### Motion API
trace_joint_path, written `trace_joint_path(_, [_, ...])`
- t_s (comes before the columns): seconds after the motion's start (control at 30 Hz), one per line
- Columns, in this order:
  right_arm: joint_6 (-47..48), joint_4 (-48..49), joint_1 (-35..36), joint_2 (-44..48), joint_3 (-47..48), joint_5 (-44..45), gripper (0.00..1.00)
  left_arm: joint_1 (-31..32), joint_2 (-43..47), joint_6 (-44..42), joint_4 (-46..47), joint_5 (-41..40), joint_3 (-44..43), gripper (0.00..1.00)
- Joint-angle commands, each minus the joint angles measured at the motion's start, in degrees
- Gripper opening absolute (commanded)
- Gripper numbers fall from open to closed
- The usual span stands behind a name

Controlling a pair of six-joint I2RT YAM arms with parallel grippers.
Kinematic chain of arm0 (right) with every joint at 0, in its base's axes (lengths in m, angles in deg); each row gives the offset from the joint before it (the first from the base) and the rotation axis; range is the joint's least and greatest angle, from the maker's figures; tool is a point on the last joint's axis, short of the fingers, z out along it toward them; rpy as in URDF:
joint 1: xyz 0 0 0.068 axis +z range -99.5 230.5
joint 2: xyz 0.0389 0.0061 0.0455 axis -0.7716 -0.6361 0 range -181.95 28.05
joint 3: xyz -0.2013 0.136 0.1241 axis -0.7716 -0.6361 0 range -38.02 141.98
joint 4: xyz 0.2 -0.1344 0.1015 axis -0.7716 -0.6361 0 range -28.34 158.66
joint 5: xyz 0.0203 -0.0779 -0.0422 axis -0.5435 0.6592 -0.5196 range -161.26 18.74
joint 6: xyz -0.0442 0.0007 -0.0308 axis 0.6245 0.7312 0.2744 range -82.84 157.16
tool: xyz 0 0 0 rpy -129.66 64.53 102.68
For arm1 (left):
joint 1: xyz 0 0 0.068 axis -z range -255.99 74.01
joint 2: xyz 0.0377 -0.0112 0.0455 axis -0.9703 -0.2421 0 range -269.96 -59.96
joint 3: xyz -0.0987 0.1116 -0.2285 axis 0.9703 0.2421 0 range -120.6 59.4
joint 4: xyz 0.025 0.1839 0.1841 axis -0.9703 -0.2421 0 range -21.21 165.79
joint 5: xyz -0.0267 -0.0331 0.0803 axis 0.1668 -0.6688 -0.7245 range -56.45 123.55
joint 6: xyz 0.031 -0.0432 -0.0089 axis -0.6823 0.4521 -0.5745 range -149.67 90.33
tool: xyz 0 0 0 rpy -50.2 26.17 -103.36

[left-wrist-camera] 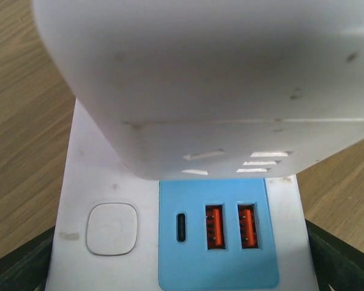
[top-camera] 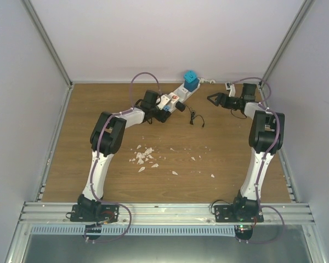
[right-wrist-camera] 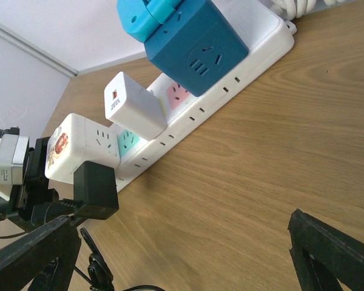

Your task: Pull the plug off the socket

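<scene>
The left base [top-camera: 96, 211] and right base [top-camera: 238, 211] sit on the near rail. Past them, white scraps [top-camera: 144, 156] lie scattered on the wooden table [top-camera: 230, 142]. Farther in, a thin black cable [top-camera: 196, 118] lies just beside the socket [top-camera: 178, 96]. The socket rests slantwise near the back wall, with its coiled cord [top-camera: 208, 81] at the far end.

The left gripper [left-wrist-camera: 179, 254] straddles the socket's near end. Its fingers [left-wrist-camera: 18, 267] stand wide, one at each long edge, by a white button [left-wrist-camera: 111, 228] and a blue panel [left-wrist-camera: 218, 267] with three ports. They pinch the socket.

The right gripper [right-wrist-camera: 181, 218] hovers over bare wood beside the socket, apart from it, with its jaws spread wide and nothing between them.

Along the socket, from its near end to its far end, sit three blocks. First is a white cube [right-wrist-camera: 79, 145] with a black plug [right-wrist-camera: 97, 191] against its side. Next is a white charger [right-wrist-camera: 133, 109]. Last is a blue cube [right-wrist-camera: 188, 48], nearest the cord.
</scene>
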Motion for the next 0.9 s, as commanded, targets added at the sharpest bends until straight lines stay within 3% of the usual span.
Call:
trace_joint_path(0.0, [3.2, -1.4, 0.5, 3.8, -0.6, -0.8, 0.95, 0.7, 3.7, -1.2, -2.8, 0.9, 1.9, 0.61])
trace_joint_path(0.4, [17.3, -10.3, 0.1, 11.8, -4.7, -0.6, 0.97, 0.8, 12.3, -4.4, -8.6, 6.8, 11.8, 0.57])
trace_joint_path(0.87, [28.6, -18.9, -3.8, 20.7, -11.8, -4.5, 0.98, 0.7, 23.8, -12.3, -10.5, 13.9, 31.1, 0.53])
